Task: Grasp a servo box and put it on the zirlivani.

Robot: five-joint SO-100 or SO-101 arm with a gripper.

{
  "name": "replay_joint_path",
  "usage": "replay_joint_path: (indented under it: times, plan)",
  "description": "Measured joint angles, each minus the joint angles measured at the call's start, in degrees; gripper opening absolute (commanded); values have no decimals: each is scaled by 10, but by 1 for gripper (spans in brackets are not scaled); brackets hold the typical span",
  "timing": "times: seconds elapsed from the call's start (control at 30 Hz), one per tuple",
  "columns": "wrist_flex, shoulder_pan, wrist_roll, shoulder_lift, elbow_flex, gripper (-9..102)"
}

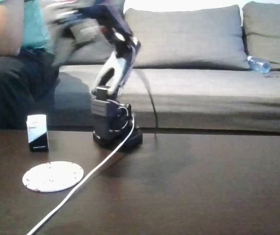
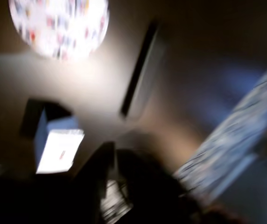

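The servo box (image 1: 37, 132), white above and black below, stands upright on the dark table at the left. The zirlivani (image 1: 53, 176), a flat speckled white disc, lies in front of it, a little to the right. The arm is raised and smeared by motion, with my gripper (image 1: 64, 36) high above the box at the upper left. In the wrist view the box (image 2: 59, 149) shows at lower left from above and the disc (image 2: 59, 25) at the top left. My gripper (image 2: 112, 186) is a dark blur at the bottom edge, beside the box and apart from it.
The arm's base (image 1: 114, 129) sits at the table's back edge and a white cable (image 1: 88, 174) runs from it to the front edge, passing right of the disc. A person (image 1: 12, 54) sits on the grey sofa at the left. A water bottle (image 1: 258, 64) lies on the sofa.
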Motion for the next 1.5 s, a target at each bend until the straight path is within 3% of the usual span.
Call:
replay_joint_path:
  times: [0.13, 0.43, 0.53, 0.67, 0.97, 1.1, 1.5]
  plan:
    - [0, 120, -47, -57, -4, 0]
    - [-13, 267, -166, -71, 98, 1]
    - [-69, 314, -195, -75, 159, 11]
    - [-119, 334, -208, -75, 192, 27]
    - [-112, 369, -282, -75, 195, 29]
    - [-91, 374, -321, -75, 195, 36]
    - [-92, 351, -270, -75, 207, 36]
